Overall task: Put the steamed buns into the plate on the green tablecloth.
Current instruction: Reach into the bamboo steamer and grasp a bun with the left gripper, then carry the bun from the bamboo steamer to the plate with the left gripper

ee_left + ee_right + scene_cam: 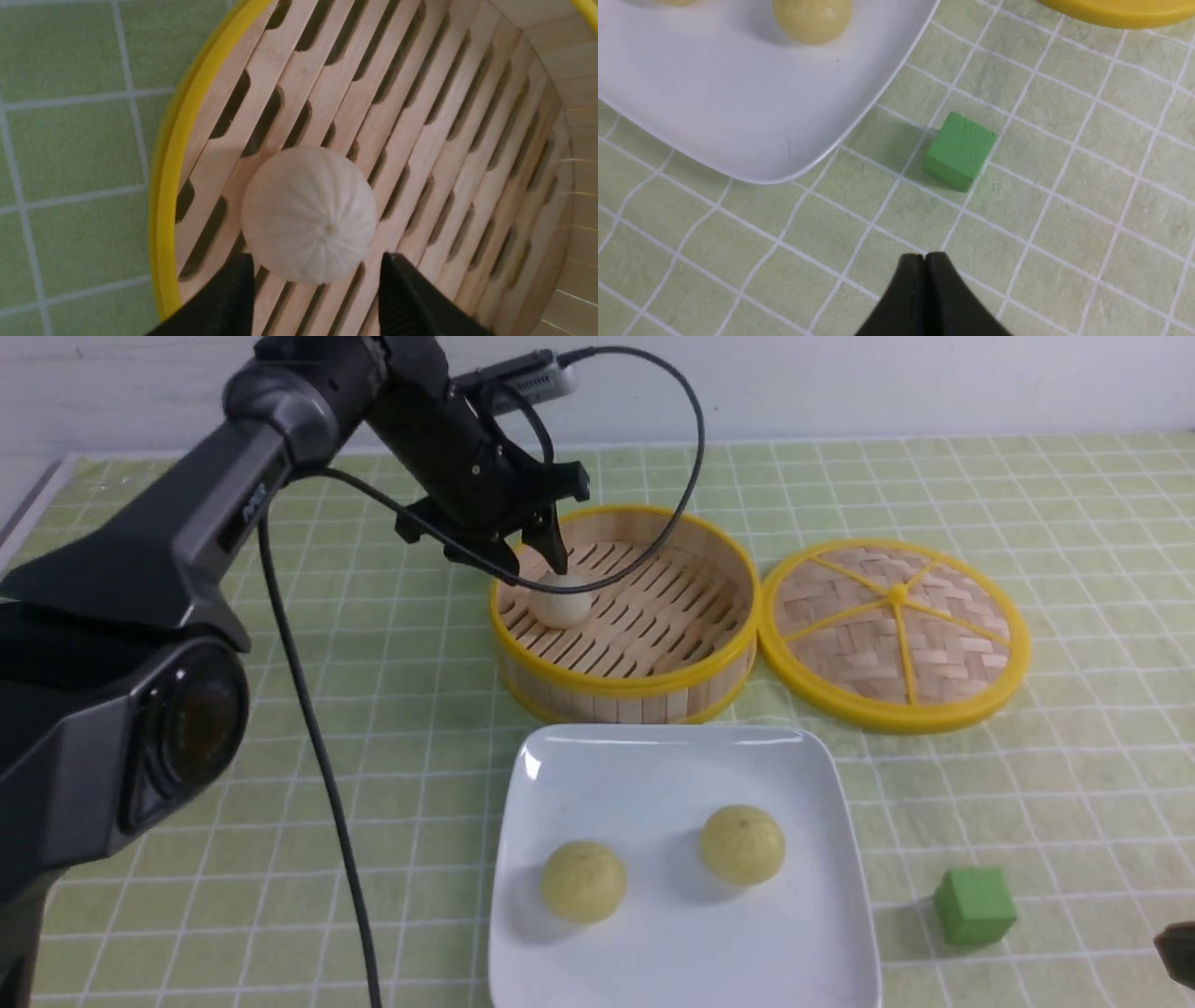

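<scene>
One green tablecloth point(1027, 803), crossed by thin white lines, is spread under everything. One white square plate point(653, 775) is set on it at the near edge. One round bamboo steamer point(653, 686) with a yellow rim is placed just behind the plate, and its one woven lid point(896, 635) is laid flat beside it on the right, the two rims touching or nearly so.

Two grippers are seen. The left gripper point(534, 565) is held over the left part of the steamer with its jaws spread wide, one on either side of a bun and just above it; whether either jaw touches the bun cannot be told, and nothing is gripped. The right gripper point(925, 257) is kept well above the cloth near the plate's right corner, with its jaws pressed together and empty.

Three steamed buns are counted. Two pale yellow buns point(583, 880) point(743, 844) are seated on the plate, side by side and apart. One off-white bun point(308, 214) is left on the slatted floor of the steamer, near its left wall.

One green cube point(974, 905) is set on the cloth right of the plate, near it but not touching.
</scene>
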Robot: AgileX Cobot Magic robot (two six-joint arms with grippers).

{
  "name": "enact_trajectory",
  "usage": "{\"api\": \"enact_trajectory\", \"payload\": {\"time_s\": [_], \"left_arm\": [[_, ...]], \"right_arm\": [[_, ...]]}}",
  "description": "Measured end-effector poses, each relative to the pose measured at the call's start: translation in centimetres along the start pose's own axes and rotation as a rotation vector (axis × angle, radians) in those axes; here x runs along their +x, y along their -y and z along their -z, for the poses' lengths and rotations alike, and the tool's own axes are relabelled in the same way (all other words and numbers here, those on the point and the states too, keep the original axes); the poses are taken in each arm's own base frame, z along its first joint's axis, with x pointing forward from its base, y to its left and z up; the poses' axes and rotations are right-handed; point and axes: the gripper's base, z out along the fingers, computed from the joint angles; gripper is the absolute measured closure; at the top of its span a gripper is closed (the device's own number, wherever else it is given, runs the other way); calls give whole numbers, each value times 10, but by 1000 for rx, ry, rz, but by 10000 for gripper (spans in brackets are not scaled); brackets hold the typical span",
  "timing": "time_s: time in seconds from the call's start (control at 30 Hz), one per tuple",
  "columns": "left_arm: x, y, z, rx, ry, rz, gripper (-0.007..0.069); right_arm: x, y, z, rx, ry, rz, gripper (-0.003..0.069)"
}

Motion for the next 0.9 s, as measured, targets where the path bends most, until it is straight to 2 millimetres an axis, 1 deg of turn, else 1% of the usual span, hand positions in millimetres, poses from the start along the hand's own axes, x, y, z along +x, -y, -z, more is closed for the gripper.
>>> {"api": "enact_trajectory", "payload": {"time_s": [0.03,0.1,0.2,0.3,0.4,0.47,0.5,0.53,0.57,0.6,0.63,0.67,0.7,0.73,0.8,0.83,0.87,0.9], "left_arm": [[0,-2,-6,-2,-4,5,256],[0,-4,-13,-3,2,9,264],[-1,-3,-16,1,24,6,267],[-2,5,-24,-2,49,-28,268],[2,10,-36,-32,45,-69,272],[3,12,-39,-47,49,-86,302],[3,12,-39,-49,49,-87,302],[3,12,-40,-58,49,-95,358],[4,13,-39,-58,47,-98,429],[4,13,-39,-59,46,-98,429],[4,14,-37,-60,41,-99,488],[4,15,-32,-65,29,-106,556],[4,17,-23,-68,25,-114,585],[3,20,-12,-68,23,-126,594],[1,29,15,-66,36,-155,596],[-1,31,24,-64,50,-162,596],[-5,42,56,-48,118,-183,596],[-6,45,66,-44,138,-187,597]], "right_arm": [[0,0,0,0,0,0,663],[0,0,0,-1,0,-1,661],[0,0,0,-2,-1,-2,659],[0,0,0,-2,-2,-2,657],[0,0,0,-2,-2,-2,655],[1,0,0,-2,0,-3,655],[1,0,0,-2,0,-3,655],[1,0,0,-2,2,-3,655],[1,0,0,-2,2,-3,655],[1,0,0,-2,2,-3,655],[1,0,0,-2,2,-3,655],[1,0,0,-2,2,-3,655],[1,0,0,-2,2,-3,655],[1,0,0,-2,2,-3,653],[1,0,0,-2,2,-3,650],[1,0,0,-2,2,-3,650],[1,0,0,-2,2,-3,648],[1,0,0,-2,2,-3,648]]}}
